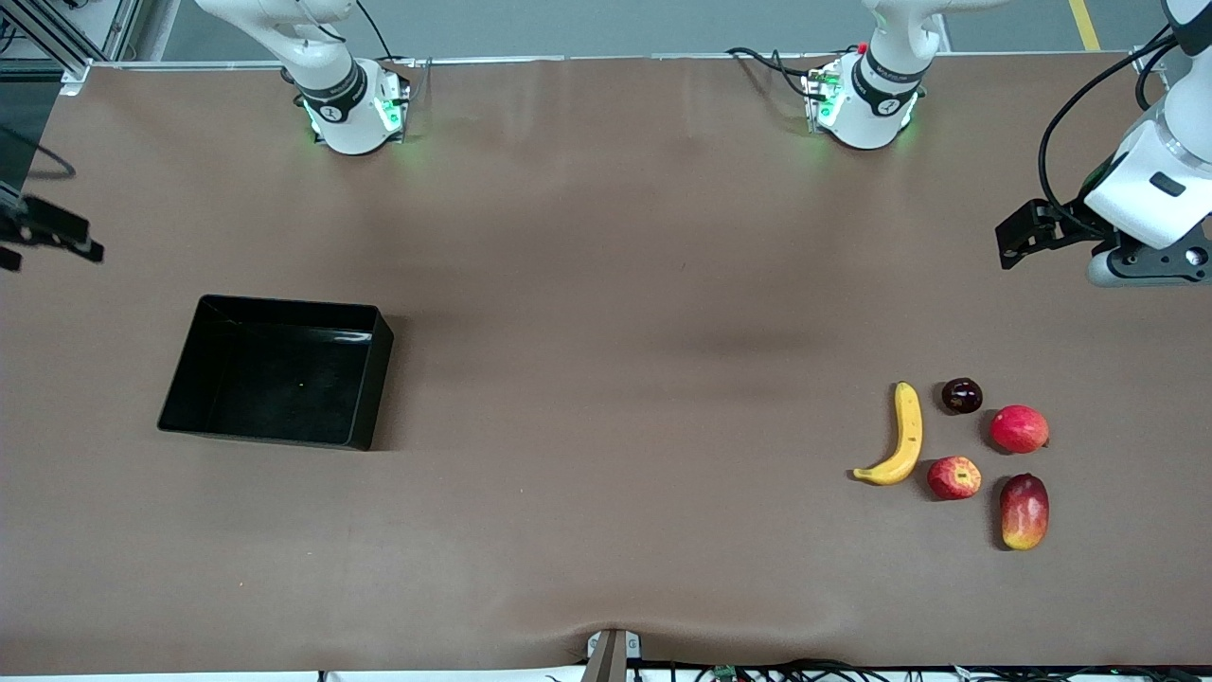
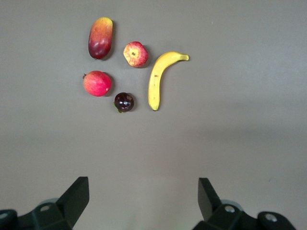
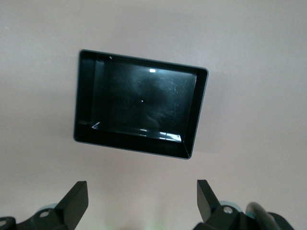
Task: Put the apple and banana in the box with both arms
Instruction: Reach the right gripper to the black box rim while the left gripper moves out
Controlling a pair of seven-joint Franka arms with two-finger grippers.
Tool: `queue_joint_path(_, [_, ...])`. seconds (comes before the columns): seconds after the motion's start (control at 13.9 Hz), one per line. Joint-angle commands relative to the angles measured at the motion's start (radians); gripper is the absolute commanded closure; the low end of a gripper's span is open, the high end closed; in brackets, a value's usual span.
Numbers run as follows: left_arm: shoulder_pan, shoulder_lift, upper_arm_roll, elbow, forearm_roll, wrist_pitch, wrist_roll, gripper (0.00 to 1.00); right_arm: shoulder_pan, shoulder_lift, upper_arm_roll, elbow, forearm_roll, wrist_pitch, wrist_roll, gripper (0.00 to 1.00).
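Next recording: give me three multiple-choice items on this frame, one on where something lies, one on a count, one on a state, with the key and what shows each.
1. The curved yellow banana lies
A. in the box
B. on the table beside the small streaked red apple
C. in a gripper

2. How many fruits lie on the brown table?
A. three
B. four
C. five

3. The shallow glossy black plastic box is
A. empty
B. holding the apple
C. holding both fruits

Key: 1 B, banana and apple lie side by side toward the left arm's end. 2 C, five show in the cluster. 3 A, only its bare black floor shows; left gripper and right gripper stand open, holding nothing.
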Motion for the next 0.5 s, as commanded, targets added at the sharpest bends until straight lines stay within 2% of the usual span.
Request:
queue_joint_path(0.0, [0.003, -0.003, -0.009, 0.010, 0.017, -0.015, 0.001, 0.00, -0.057, 0.079, 0.011, 0.037, -0.015, 0.032, -0.013, 0.00])
queue_joint_path(0.29, [-0.001, 0.016, -0.011, -0.005, 0.014, -0.020, 0.007, 0.00, -0.102, 0.108, 0.011, 0.036, -0.018, 0.087, -0.014, 0.00])
queue_joint_path(0.43, [-0.006, 0.039, -0.011, -0.002, 0.016, -0.014, 0.008, 0.00, -0.120, 0.163, 0.013, 0.027, -0.006, 0.100, -0.013, 0.00])
